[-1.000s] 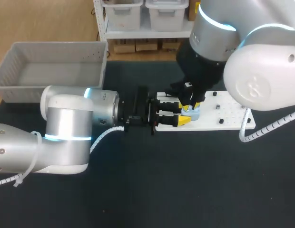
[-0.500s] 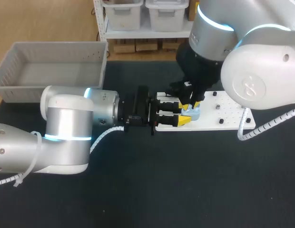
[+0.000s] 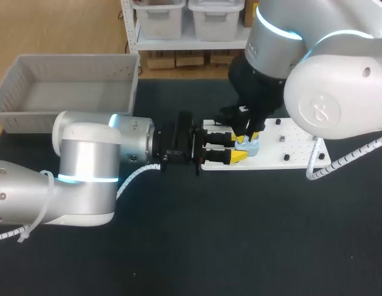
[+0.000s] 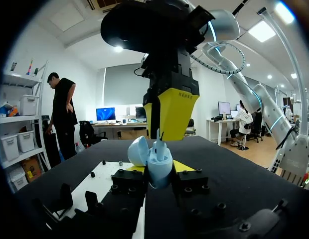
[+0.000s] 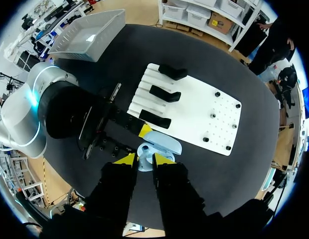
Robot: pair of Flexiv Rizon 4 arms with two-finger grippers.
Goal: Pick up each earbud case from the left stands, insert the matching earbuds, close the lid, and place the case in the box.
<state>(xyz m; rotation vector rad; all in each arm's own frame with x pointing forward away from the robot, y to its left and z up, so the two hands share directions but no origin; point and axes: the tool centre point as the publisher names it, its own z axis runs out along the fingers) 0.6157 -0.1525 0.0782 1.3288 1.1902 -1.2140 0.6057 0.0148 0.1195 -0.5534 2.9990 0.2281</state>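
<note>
Two grippers meet over the near end of the white board (image 3: 289,157) in the head view. The left gripper (image 3: 236,150) reaches in from the side and clamps the pale blue earbud case (image 3: 250,148), holding it just above the board. The right gripper (image 3: 247,137) hangs directly over the case, fingers pointing down. The grey box (image 3: 68,86) sits well apart at the far left corner, and no case shows in it.

From the left wrist view, the case stands upright between the left fingers with its lid (image 4: 138,151) swung back. The right gripper's yellow fingers are pinched together on an earbud (image 4: 159,145) whose lower end is already at the mouth of the case. Whether another earbud sits inside cannot be told.

Looking down from the right wrist view, the earbud is centred between the right fingertips, just beside the open lid. Three black stands (image 5: 164,93) lie ahead on the board.

The step in hand appears to be seating the earbud. It probably calls for a straight, slow push along the socket's axis, with the left grip held firm so the case does not tip. The right fingers should let go only once the earbud sits flush, since a tilted bud could block the lid.
</note>
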